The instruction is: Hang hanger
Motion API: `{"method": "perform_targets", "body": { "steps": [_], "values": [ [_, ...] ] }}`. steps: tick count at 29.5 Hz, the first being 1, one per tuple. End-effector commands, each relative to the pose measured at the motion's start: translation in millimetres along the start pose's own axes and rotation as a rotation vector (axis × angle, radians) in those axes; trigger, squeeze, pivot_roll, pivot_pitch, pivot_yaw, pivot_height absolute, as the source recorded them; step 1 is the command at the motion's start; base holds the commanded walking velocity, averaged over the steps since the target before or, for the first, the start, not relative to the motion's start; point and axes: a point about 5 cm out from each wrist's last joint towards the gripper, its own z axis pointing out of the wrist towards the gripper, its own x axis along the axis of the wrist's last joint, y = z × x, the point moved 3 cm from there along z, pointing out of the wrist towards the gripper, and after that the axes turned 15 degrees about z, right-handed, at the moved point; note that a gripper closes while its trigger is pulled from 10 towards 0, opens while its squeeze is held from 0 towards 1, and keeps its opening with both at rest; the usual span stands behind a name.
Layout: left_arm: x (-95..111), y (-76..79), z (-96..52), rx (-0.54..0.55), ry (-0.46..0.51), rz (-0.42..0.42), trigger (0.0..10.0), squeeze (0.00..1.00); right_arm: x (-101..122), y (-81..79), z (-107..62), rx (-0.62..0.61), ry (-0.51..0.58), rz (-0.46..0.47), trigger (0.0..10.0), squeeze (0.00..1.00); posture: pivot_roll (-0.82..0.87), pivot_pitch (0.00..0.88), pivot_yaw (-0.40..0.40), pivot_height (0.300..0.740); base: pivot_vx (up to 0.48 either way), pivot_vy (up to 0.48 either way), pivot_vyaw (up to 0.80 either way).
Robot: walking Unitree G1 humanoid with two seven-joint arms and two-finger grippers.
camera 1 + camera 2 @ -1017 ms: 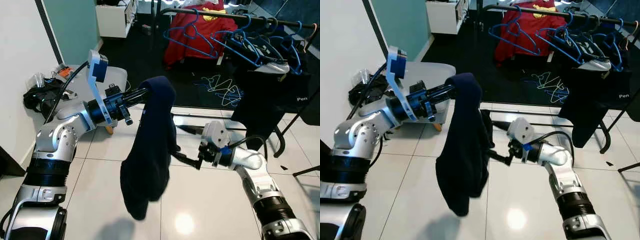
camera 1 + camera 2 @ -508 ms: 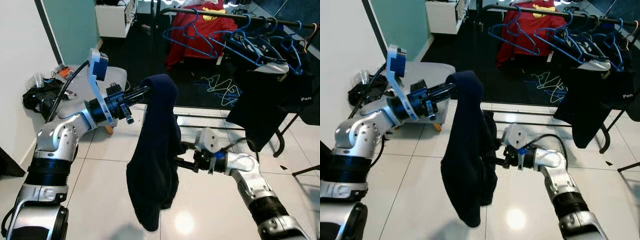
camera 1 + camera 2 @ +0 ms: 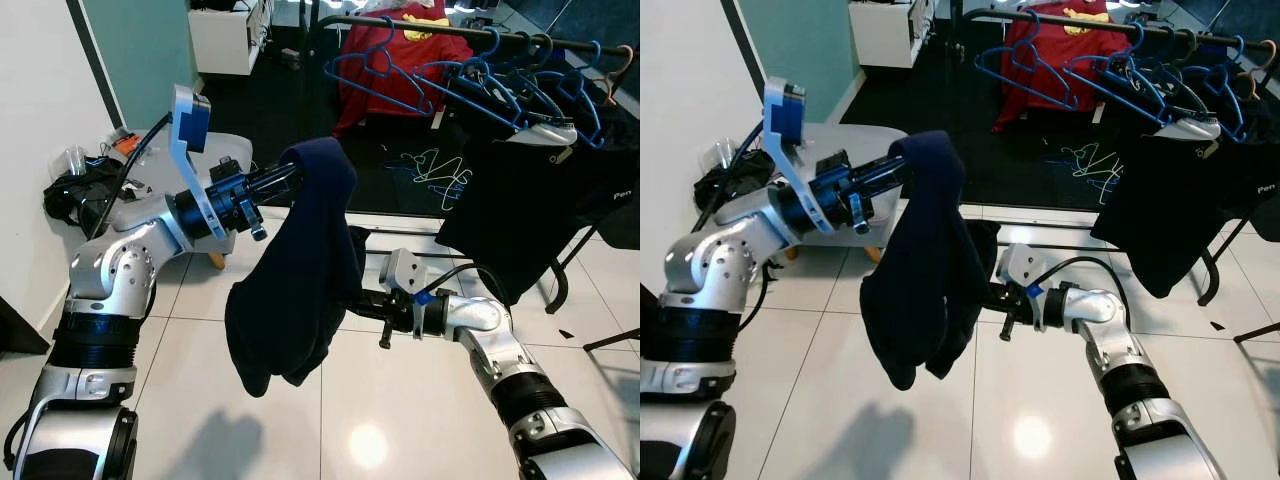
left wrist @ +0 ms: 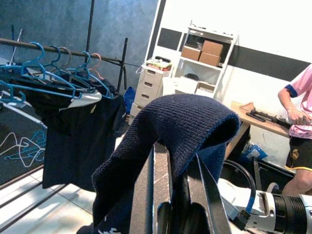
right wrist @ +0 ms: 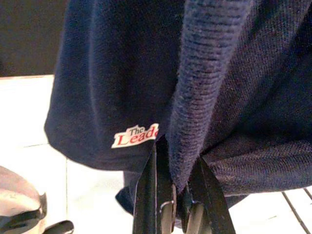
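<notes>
A dark navy knitted garment (image 3: 300, 270) hangs draped over my left gripper (image 4: 178, 163), which is held up at chest height and looks shut on the fabric at its top fold. My right gripper (image 5: 178, 165) reaches in from the right at mid-height, shut on a ribbed edge of the same garment near a small white label (image 5: 135, 136). The right wrist (image 3: 405, 290) sits just beside the cloth. Behind stands a black clothes rail (image 3: 440, 28) with several blue hangers (image 3: 470, 75).
A red shirt (image 3: 400, 60) lies behind the rail and a black shirt (image 3: 530, 200) hangs on it. Loose hangers (image 3: 440, 175) lie on the dark floor beneath. A grey stool (image 3: 228, 158) and a bag with clutter (image 3: 80, 195) sit left by the wall. A person (image 4: 298, 97) stands at a bench.
My right gripper has moved down a little and closed on the garment's edge. The garment's lower part has been gathered up, so its hem hangs higher than before.
</notes>
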Motion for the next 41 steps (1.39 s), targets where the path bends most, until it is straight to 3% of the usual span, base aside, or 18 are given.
{"method": "perform_targets", "body": {
  "steps": [1,5,7,8,9,10,11,12,13,15,18,22,24,25,27,29,36,41],
  "values": [
    [14,-0.7,2.3,-0.010,0.053,0.029,0.0,0.00,0,2.0,-2.3,-0.008,-0.005,-0.003,0.0,0.00,-0.05,0.123,-0.034,0.740,0.000,0.000,0.00],
    [8,-3.0,0.3,0.010,0.023,0.035,0.0,0.00,10,1.4,-3.2,0.018,0.044,0.003,0.0,0.00,-0.05,0.125,-0.033,0.740,0.000,0.000,0.00],
    [-12,-10.5,-3.9,0.075,-0.096,0.082,0.0,0.00,25,0.9,-8.5,0.049,0.104,0.045,0.0,0.00,-0.05,0.127,-0.032,0.740,0.000,0.000,0.00],
    [-12,-10.5,-3.9,0.075,-0.096,0.082,0.0,0.00,25,0.9,-8.5,0.049,0.104,0.045,0.0,0.00,-0.05,0.127,-0.032,0.740,0.000,0.000,0.00],
    [-25,-16.2,-10.3,0.112,-0.176,0.114,0.0,0.00,34,2.7,-14.9,0.058,0.130,0.072,0.0,0.00,-0.05,0.129,-0.028,0.740,0.000,0.000,0.00],
    [-25,-16.2,-10.3,0.112,-0.176,0.114,0.0,0.00,34,2.7,-14.9,0.058,0.130,0.072,0.0,0.00,-0.05,0.129,-0.028,0.740,0.000,0.000,0.00],
    [-37,-20.6,-19.9,0.129,-0.266,0.156,0.0,0.00,44,5.4,-23.1,0.065,0.156,0.100,0.0,0.00,-0.05,0.130,-0.025,0.740,0.000,0.000,0.00],
    [-37,-20.6,-19.9,0.129,-0.266,0.156,0.0,0.00,44,5.4,-23.1,0.065,0.156,0.100,0.0,0.00,-0.05,0.130,-0.025,0.740,0.000,0.000,0.00],
    [-47,-23.7,-31.6,0.133,-0.344,0.187,0.0,0.00,54,8.8,-33.8,0.077,0.173,0.132,0.0,0.00,-0.06,0.130,-0.023,0.740,0.000,0.000,0.00],
    [-47,-23.7,-31.6,0.133,-0.344,0.187,0.0,0.00,54,8.8,-33.8,0.077,0.173,0.132,0.0,0.00,-0.06,0.130,-0.023,0.740,0.000,0.000,0.00],
    [-57,-22.4,-49.2,0.098,-0.439,0.213,0.0,0.00,67,8.0,-50.5,0.135,0.159,0.199,0.0,0.00,-0.06,0.134,-0.022,0.740,0.000,0.000,0.00],
    [-58,-21.3,-54.2,0.091,-0.447,0.208,0.0,0.00,69,4.8,-57.2,0.178,0.128,0.231,0.0,0.00,-0.06,0.134,-0.022,0.740,0.000,0.000,0.00],
    [-55,-21.7,-56.1,0.103,-0.424,0.192,0.0,0.00,67,2.3,-62.0,0.207,0.088,0.254,0.0,0.00,-0.06,0.138,-0.024,0.740,0.000,0.000,0.00],
    [-49,-23.8,-56.7,0.130,-0.374,0.161,0.0,0.00,60,1.6,-67.0,0.218,0.016,0.258,0.0,0.00,-0.06,0.138,-0.024,0.740,0.000,0.000,0.00],
    [-49,-23.8,-56.7,0.130,-0.374,0.161,0.0,0.00,60,1.6,-67.0,0.218,0.016,0.258,0.0,0.00,-0.06,0.138,-0.024,0.740,0.000,0.000,0.00],
    [-31,-30.4,-65.3,0.179,-0.238,0.033,0.0,0.00,31,4.4,-84.3,0.204,-0.204,0.217,0.0,0.00,-0.05,0.141,-0.023,0.740,0.000,0.000,0.00],
    [-24,-35.7,-77.9,0.193,-0.194,-0.017,0.0,0.00,28,3.6,-95.0,0.211,-0.241,0.209,0.0,0.00,-0.05,0.141,-0.022,0.740,0.000,0.000,0.00],
    [-37,-41.8,-93.7,0.207,-0.288,-0.033,0.0,0.00,46,9.5,-100.2,0.153,-0.161,0.166,0.0,0.00,-0.05,0.141,-0.022,0.740,0.000,0.000,0.00]
  ]
}}
